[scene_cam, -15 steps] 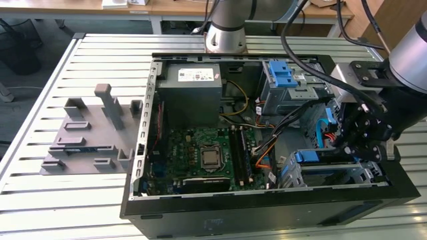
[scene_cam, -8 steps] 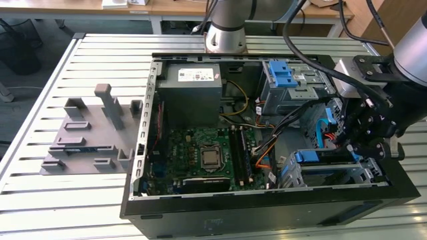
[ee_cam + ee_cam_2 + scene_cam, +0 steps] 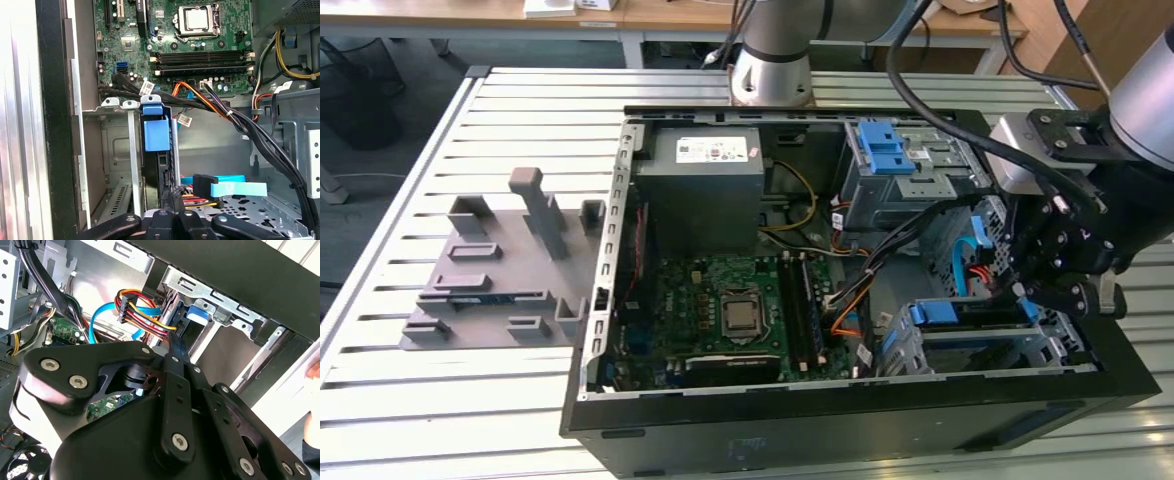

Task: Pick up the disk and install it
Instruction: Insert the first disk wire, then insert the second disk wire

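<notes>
Your hand point(image 3: 172, 220) looks closed behind the disk point(image 3: 156, 165), seated edge-on in the cage point(image 3: 120, 150); case wall point(image 3: 52, 125) close beside.

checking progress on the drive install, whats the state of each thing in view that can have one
disk: standing on edge in the lower cage, blue carrier tab up
gripper: at the rear end of the disk; shut
computer case: side panel off, interior exposed
upper drive bay: in the case, blue latch on top
processor socket: no cooler fitted, chip bare
</notes>
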